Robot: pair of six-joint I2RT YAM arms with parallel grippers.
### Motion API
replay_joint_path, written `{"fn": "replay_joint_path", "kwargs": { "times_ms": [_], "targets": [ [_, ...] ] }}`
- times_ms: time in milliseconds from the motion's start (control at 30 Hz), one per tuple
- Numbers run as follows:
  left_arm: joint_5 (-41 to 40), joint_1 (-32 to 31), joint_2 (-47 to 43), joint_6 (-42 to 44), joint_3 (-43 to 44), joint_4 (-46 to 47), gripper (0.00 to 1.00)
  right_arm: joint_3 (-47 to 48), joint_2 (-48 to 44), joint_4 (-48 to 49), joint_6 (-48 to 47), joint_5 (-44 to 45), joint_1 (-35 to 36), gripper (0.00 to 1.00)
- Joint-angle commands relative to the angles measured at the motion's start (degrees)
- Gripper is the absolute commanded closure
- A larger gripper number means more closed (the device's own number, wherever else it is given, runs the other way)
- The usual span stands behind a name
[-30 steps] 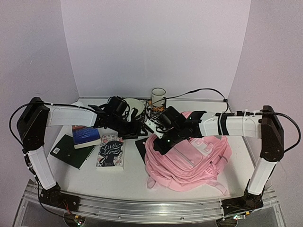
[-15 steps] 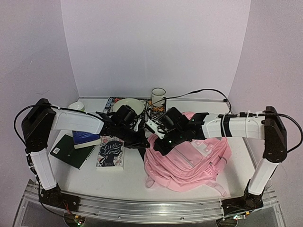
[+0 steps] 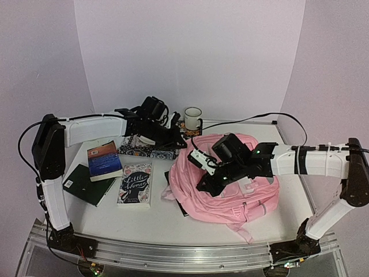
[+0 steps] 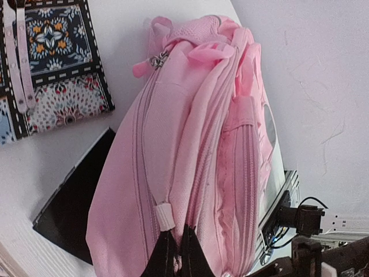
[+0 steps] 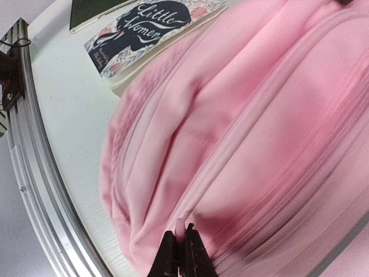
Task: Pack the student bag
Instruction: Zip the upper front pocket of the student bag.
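Early stage, by the look of it: student bag (image 3: 225,205) sits centre-right on tabletop (image 3: 150,225), bunched up w/ one side lifted, and no open mouth shows in any view. The zip lines in both wrist views look shut, tho can't be sure of the main one. Left end effector (image 4: 177,257) is fully closed, tips pinching pink fabric by a zip seam near a small white tab. Right end effector (image 5: 177,251) is likewise closed, w/ a little fold of bag fabric nipped at a seam. Nothing packed as far as visible: Little Women book (image 3: 135,183), blue-covered book (image 3: 104,160), dark green book (image 3: 85,184) and patterned mat (image 3: 144,149) all lie out to the left; a black flat item (image 4: 75,202) is partly under the bag. Mug (image 3: 192,118) at back. Left to do, prob.: open a compartment, load books, zip up.
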Motion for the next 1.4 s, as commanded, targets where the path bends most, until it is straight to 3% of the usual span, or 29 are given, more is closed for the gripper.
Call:
{"fn": "replay_joint_path", "kwargs": {
  "times_ms": [0,67,167,333,433,733,933,1100,1200,1367],
  "targets": [
    [-3.39,2.78,4.56,4.32,9.38,1.12,1.00,-1.60,-1.56,-5.24,-0.85,-5.50,1.46,1.00],
    [-4.27,3.00,6.99,5.17,12.21,-0.66,0.98,-1.00,-1.09,-5.09,-1.18,-4.12,1.49,1.00],
    [-3.49,3.04,8.70,5.34,12.36,-1.52,0.86,0.64,-0.42,-3.49,-1.38,-0.21,1.47,1.00],
    [-5.08,2.74,4.00,3.70,4.70,-1.35,0.56,3.75,1.45,-0.17,-1.80,4.09,1.46,1.00],
    [-6.37,1.82,0.23,2.26,-1.16,-1.07,0.43,5.29,2.87,1.02,-2.11,5.11,1.47,1.00],
    [-6.59,-5.89,-4.69,-3.42,-14.56,2.03,0.37,6.24,4.22,3.95,-2.58,5.98,1.51,1.00],
    [-5.84,-8.01,-4.58,-5.06,-16.79,4.23,0.46,6.51,4.62,4.22,-2.95,5.52,1.51,1.00],
    [-8.10,-7.92,-4.46,-3.00,-14.94,4.19,0.83,5.82,3.90,4.00,-3.24,2.62,1.52,1.00],
    [-9.37,-7.02,-4.33,-0.80,-11.80,2.99,0.99,4.62,2.31,2.91,-3.55,-0.25,1.52,1.00],
    [-11.19,-2.68,-4.49,2.09,-6.75,0.50,1.00,2.04,-0.83,-2.35,-5.52,-4.00,1.50,1.00]
  ]
}}
